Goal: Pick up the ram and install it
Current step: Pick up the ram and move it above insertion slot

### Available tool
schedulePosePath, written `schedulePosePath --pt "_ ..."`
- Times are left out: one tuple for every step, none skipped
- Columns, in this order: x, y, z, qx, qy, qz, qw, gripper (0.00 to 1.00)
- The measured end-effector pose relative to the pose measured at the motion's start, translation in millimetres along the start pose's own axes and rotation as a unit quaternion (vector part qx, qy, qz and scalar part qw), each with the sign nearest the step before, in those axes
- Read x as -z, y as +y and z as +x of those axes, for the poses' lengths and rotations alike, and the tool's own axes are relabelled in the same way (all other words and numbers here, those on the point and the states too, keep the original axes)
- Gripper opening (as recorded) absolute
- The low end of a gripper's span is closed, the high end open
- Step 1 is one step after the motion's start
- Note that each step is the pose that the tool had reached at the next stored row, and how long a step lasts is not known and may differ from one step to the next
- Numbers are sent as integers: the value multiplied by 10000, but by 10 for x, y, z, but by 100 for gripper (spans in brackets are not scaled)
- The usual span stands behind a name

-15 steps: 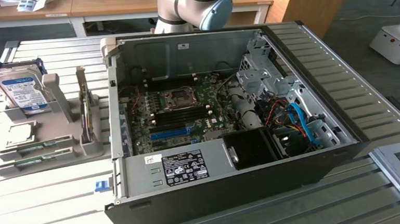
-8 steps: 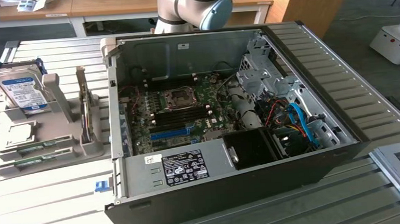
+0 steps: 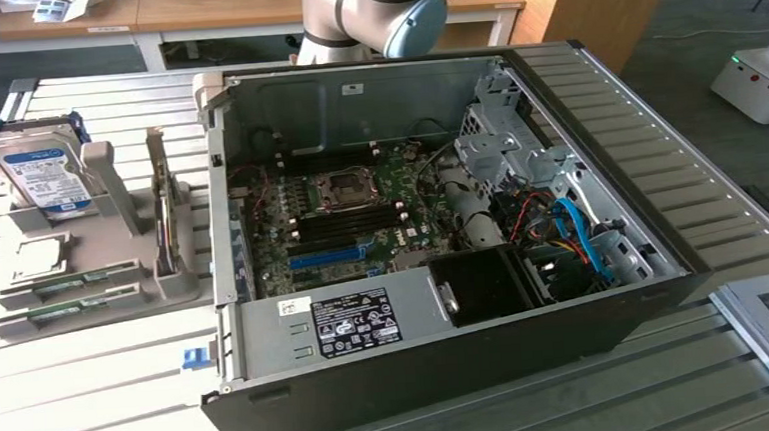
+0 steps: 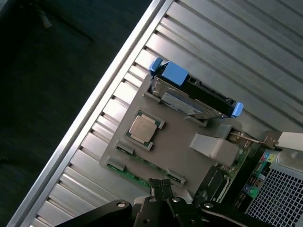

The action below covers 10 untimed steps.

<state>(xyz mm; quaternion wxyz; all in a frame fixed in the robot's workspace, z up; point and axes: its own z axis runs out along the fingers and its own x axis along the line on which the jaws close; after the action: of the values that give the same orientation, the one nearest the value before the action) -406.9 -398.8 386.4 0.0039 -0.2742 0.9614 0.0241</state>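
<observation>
- Computer case (image 3: 527,357) on the table (image 3: 102,393): lies open-sided, baring the motherboard (image 3: 357,212) for fitting.
- Grey tray (image 3: 161,284), at nine o'clock of the case in the exterior view: keeps parts slotted apart.
- The ram (image 3: 65,290): rests flat along the tray's six-o'clock edge, unlifted.
- End effector (image 4: 160,185): hovers clenched, empty, well above the tray.

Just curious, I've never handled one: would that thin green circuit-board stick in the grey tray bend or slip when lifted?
Probably stiff: the thin green circuit-board stick lies straight and flat in a recess of the grey plastic tray. Likely light, being so slim. Its narrow edges offer little to grip, so it might tilt if pinched off-centre.
</observation>
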Motion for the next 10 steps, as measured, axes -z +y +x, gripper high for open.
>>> schedulePosePath --pt "0 0 0 72 3 -2 10000 10" --pt "0 0 0 143 7 -3 9999 10" --pt "-1 0 0 213 10 -5 9998 10" --pt "-1 0 0 282 13 -6 9996 10" --pt "-1 0 0 355 16 -7 9994 10" --pt "-1 0 0 423 19 -9 9991 10" --pt "-1 0 0 492 22 -10 9988 10" --pt "-2 0 0 561 25 -12 9984 10" --pt "-2 0 0 630 28 -13 9980 10" --pt "-2 0 0 699 31 -15 9976 10"
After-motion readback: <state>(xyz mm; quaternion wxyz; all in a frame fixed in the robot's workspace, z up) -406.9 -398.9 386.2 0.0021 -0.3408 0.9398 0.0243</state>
